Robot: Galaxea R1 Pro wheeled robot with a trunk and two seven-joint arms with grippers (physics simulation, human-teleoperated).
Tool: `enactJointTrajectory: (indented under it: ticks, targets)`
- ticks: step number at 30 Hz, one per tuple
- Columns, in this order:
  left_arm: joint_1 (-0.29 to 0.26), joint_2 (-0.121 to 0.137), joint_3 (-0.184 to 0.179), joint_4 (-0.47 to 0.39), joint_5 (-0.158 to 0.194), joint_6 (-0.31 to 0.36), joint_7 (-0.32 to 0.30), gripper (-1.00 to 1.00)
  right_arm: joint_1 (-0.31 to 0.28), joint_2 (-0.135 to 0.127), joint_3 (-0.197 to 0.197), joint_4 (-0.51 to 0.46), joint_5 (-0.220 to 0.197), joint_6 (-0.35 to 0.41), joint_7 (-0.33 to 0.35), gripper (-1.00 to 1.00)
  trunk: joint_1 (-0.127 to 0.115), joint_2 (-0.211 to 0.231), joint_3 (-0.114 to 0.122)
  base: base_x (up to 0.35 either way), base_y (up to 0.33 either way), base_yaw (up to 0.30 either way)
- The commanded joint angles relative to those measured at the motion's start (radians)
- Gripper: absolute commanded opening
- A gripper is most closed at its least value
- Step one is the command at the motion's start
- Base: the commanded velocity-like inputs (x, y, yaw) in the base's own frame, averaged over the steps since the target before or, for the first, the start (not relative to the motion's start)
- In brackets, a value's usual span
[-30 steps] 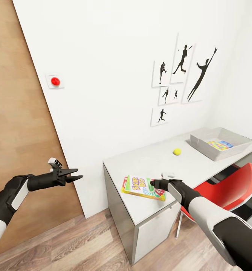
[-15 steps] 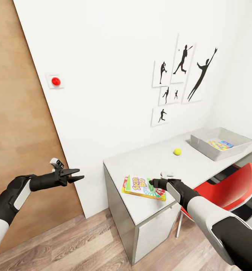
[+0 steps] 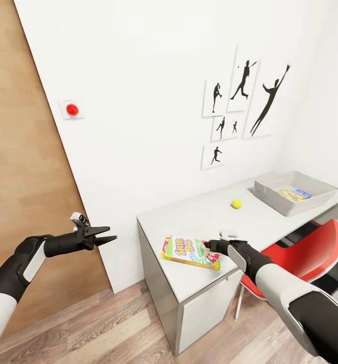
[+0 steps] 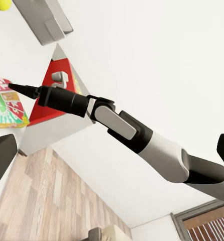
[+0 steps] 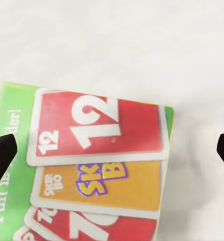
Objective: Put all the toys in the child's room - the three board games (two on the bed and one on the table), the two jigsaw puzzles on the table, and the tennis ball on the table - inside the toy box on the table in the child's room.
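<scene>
A colourful Skip-Bo board game box (image 3: 189, 251) lies flat near the front edge of the white table (image 3: 204, 215). My right gripper (image 3: 207, 247) hovers just over the box's right end, open. In the right wrist view the box (image 5: 99, 150) lies close below, between the widely spread fingertips (image 5: 1, 155). A yellow tennis ball (image 3: 236, 203) rests farther back on the table. The grey toy box (image 3: 270, 194) stands at the table's far right with a colourful flat item (image 3: 293, 193) inside. My left gripper (image 3: 105, 235) is open in the air, left of the table.
A red chair (image 3: 300, 253) is tucked under the table on the right. A wooden door (image 3: 22, 151) fills the left side, with a red button (image 3: 71, 108) on the wall beside it. Wood floor lies in front of the table.
The whole head view has shifted slightly. My left gripper has drifted a little toward the table. The right gripper stays over the game box, barely moved.
</scene>
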Motion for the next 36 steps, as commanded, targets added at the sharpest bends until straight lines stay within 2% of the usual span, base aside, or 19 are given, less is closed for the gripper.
enactJointTrajectory:
  ticks: [1, 10, 36]
  targets:
    - [-0.001, 0.001, -0.003, 0.0, 0.002, 0.01, -0.003, 1.0, -0.001, -0.001, 0.003, -0.002, 0.0, 0.005, 0.002, 1.0, 0.0, -0.001, -0.001, 0.0, -0.109, 0.0]
    - [0.0, 0.001, -0.002, -0.001, 0.002, 0.01, -0.003, 1.0, -0.001, -0.001, 0.004, -0.002, 0.0, 0.005, 0.001, 1.0, 0.0, -0.001, -0.001, 0.0, -0.092, 0.0]
    - [-0.001, 0.001, -0.001, 0.0, 0.002, 0.01, -0.003, 1.0, -0.001, 0.0, 0.004, 0.004, -0.003, 0.004, 0.002, 1.0, 0.0, -0.001, -0.001, 0.0, -0.003, 0.0]
